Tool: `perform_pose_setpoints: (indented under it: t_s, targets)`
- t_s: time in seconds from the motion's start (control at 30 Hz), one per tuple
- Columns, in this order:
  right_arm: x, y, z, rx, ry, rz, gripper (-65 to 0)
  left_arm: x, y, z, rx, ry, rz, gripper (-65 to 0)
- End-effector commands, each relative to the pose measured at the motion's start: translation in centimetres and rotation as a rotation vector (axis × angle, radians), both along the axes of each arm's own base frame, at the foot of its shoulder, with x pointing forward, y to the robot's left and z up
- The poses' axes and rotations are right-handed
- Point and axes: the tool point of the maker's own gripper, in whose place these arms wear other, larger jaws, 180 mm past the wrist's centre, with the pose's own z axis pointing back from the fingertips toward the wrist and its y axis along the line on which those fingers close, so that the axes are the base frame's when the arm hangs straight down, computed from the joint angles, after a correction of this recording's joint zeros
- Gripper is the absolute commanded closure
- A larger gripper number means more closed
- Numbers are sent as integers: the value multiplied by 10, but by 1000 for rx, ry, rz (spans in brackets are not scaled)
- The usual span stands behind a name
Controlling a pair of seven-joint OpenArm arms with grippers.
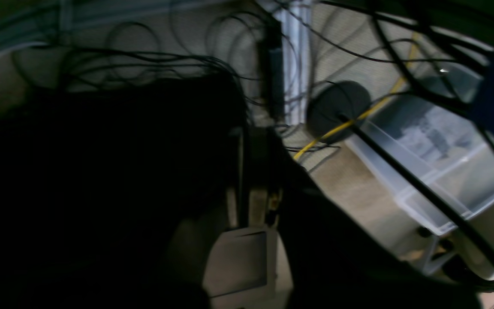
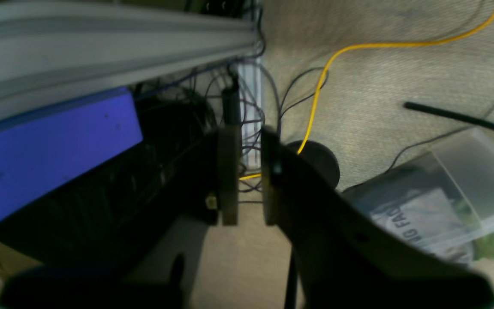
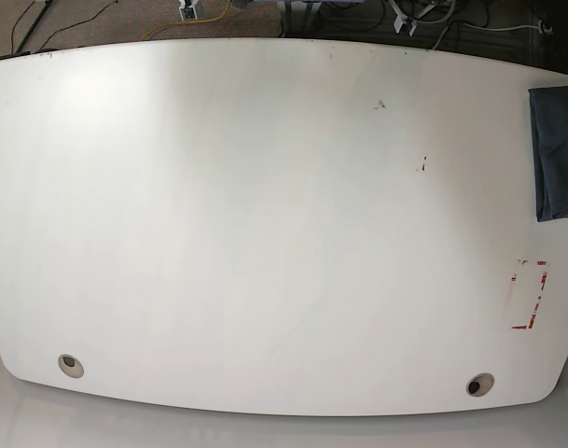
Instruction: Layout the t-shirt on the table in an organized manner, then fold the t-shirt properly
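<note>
T-shirt [image 3: 557,152] fabric, dark slate-blue, lies folded flat at the far right edge of the table [image 3: 265,215] in the base view, running out of frame on that side. Neither arm appears over the tabletop. Near the shirt sits a red-taped rectangle mark [image 3: 529,294], and two grey grommet holes [image 3: 71,365] sit along the near edge.

Both wrist cameras look down past the table at the carpet, with tangled black cables, a yellow cable [image 2: 315,98] and a clear plastic bin [image 2: 440,201]. The right gripper [image 2: 247,180] shows its two fingers [image 2: 229,180] nearly together, a narrow gap between them with nothing in it. The left gripper [image 1: 253,206] is mostly lost in shadow; its jaws are clenched together and nothing can be seen in them
</note>
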Motion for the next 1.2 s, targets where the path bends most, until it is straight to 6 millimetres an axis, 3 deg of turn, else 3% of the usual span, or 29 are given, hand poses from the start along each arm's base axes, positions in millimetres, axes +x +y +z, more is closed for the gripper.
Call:
perform_pose_setpoints:
  t_s: [0.0,0.23,0.57,0.97,1.17]
  targets:
    - [-2,4,-4,14,17,10,-84,-6,3,-2,1,25,10,-13]
    - [7,10,-15,10,45,23,-86,-1,1,-8,16,29,46,-17]
    - [12,-12,-29,-77,98,2,-87,7,21,-12,138,-1,59,-183]
    - [22,-23,-36,-138,127,-15,-89,33,21,-12,141,-32,61,-160]
    - [26,-27,-37,-162,125,-17,-90,30,22,-13,143,-6,58,-161]
